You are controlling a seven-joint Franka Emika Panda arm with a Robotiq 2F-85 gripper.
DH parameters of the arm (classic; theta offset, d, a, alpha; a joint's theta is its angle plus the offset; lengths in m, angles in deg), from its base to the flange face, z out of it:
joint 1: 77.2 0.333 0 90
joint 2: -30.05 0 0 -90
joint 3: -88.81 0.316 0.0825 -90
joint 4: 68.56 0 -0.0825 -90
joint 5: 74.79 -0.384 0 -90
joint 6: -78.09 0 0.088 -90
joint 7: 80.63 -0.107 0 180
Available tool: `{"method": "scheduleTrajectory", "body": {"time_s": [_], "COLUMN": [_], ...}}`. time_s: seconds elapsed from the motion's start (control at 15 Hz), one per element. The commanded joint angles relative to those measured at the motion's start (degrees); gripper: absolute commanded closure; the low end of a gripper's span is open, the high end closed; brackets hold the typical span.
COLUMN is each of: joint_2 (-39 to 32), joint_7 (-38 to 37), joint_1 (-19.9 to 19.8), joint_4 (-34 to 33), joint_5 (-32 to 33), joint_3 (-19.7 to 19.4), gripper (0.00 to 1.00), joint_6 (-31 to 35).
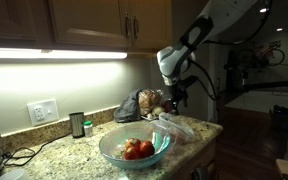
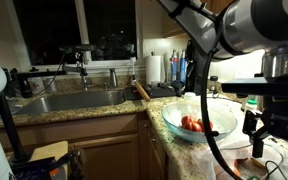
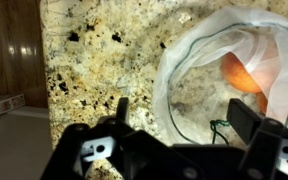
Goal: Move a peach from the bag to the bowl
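Where the granite worktop (image 1: 69, 155) runs under the cabinets, it carries all the things of the task, and in an exterior view it goes on to a steel sink (image 2: 74, 100). One arm (image 1: 199, 35), white and black, comes down from above toward the far end of the worktop.

One glass bowl (image 1: 106, 148) stands near the front edge, well apart from the tool. In both exterior views it holds red-orange fruits (image 2: 192, 124); I count at least 2, but the exact no. I cannot tell because they lie close together.

One clear plastic bag (image 3: 189, 50) lies on the worktop just beside the bowl, w/ its mouth open and turned up toward the wrist camera. In an exterior view the bag (image 1: 179, 126) is directly under the tool (image 1: 177, 100).

In the wrist view the tool (image 3: 184, 125) comes in from the bottom of the picture and hovers above the bag. Its 2 fingers (image 3: 121, 112) stand wide apart and nothing is between them; one is over bare granite, the other over the bag's side.

One peach (image 3: 246, 75), orange, is inside the bag, seen through the plastic. It lies beyond the tool's fingertips, toward the upper right of the wrist picture, nearer to the finger on that side than to the other one, and the tool does not touch it. Whether more peaches are hidden in the bag's folds, I cannot tell.
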Motion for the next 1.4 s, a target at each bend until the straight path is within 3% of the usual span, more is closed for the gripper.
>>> {"method": "scheduleTrajectory", "body": {"time_s": [0.0,0.4,1.33], "joint_2": [-0.5,-0.5,-3.1], "joint_7": [1.7,2.5,2.4], "joint_1": [-0.9,-0.8,-1.3], "joint_4": [-1.3,-0.3,-0.7], "joint_5": [-2.6,-6.8,-9.4], "joint_3": [0.6,1.4,1.5], "gripper": [0.0,0.0,0.0], "joint_6": [-0.5,0.6,1.4]}}
